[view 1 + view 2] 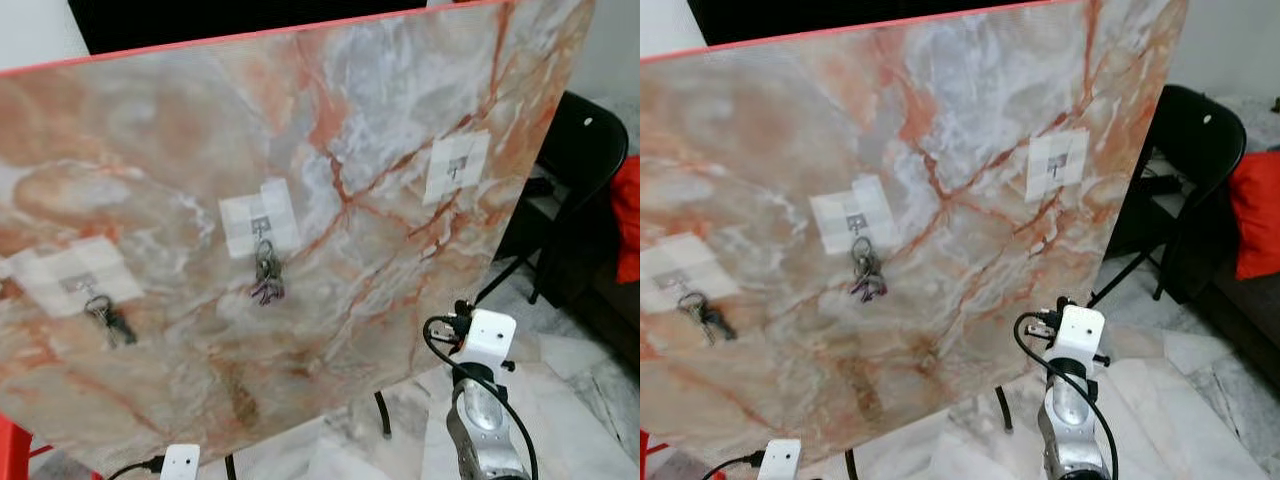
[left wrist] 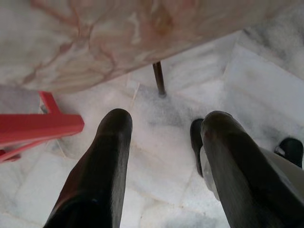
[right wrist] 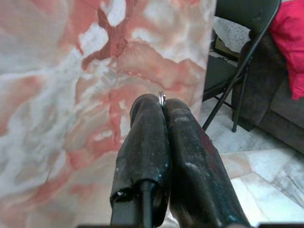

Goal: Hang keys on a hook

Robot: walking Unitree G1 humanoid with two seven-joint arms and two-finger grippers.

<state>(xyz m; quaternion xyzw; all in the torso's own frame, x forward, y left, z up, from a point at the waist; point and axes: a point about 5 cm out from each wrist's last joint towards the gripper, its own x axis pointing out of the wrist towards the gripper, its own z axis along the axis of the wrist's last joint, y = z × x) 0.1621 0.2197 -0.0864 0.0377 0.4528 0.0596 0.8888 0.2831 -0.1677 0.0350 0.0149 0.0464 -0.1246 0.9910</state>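
Note:
A marble-patterned board (image 1: 150,130) leans in front of me with three small hooks on white tape patches. One bunch of keys (image 1: 108,318) hangs from the left hook, and another bunch (image 1: 267,272) hangs from the middle hook. The right hook (image 1: 457,170) is bare. My right arm, with its white wrist camera (image 1: 490,335), is raised near the board's lower right corner. In the right wrist view my right gripper (image 3: 162,102) is shut, and a thin sliver of metal key ring (image 3: 161,97) pokes out at its tips; the rest of the ring is hidden. My left gripper (image 2: 166,121) hangs open over the floor.
A black folding chair (image 1: 585,150) stands right of the board, with a red cloth (image 1: 628,215) beyond it. A red frame (image 2: 38,128) and a thin dark leg (image 2: 159,78) stand under the board on the pale marble floor (image 2: 266,85).

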